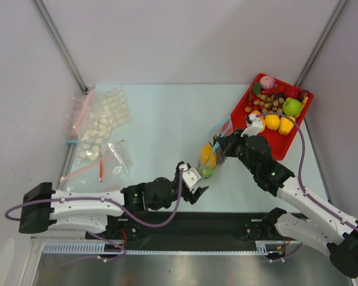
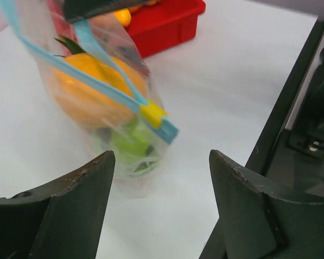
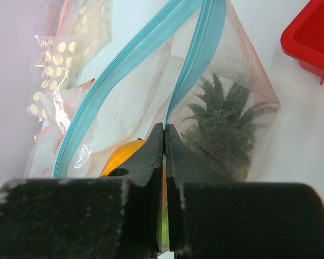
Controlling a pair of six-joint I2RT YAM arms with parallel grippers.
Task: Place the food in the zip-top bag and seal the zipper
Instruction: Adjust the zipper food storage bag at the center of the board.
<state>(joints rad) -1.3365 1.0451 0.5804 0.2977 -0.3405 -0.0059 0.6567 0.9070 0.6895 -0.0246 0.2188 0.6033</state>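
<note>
With food already inside, you seem to be at the sealing step. Your right pincer (image 3: 164, 129) is clenched on one lip of the zip-top bag (image 1: 207, 159), which hangs above the bench (image 1: 161, 119) near the red tray (image 1: 241, 102). Your left pincer (image 2: 162, 162) is spread wide just beside the bag, gripping nothing. The zipper (image 3: 127, 62) gapes, its blue strips apart (a yellow slider (image 2: 153, 114) sits at one end). Next, I judge, the left must catch that slider and draw it along. The orange pineapple (image 2: 92, 94) and green fruit (image 2: 130, 145) show through the plastic.
</note>
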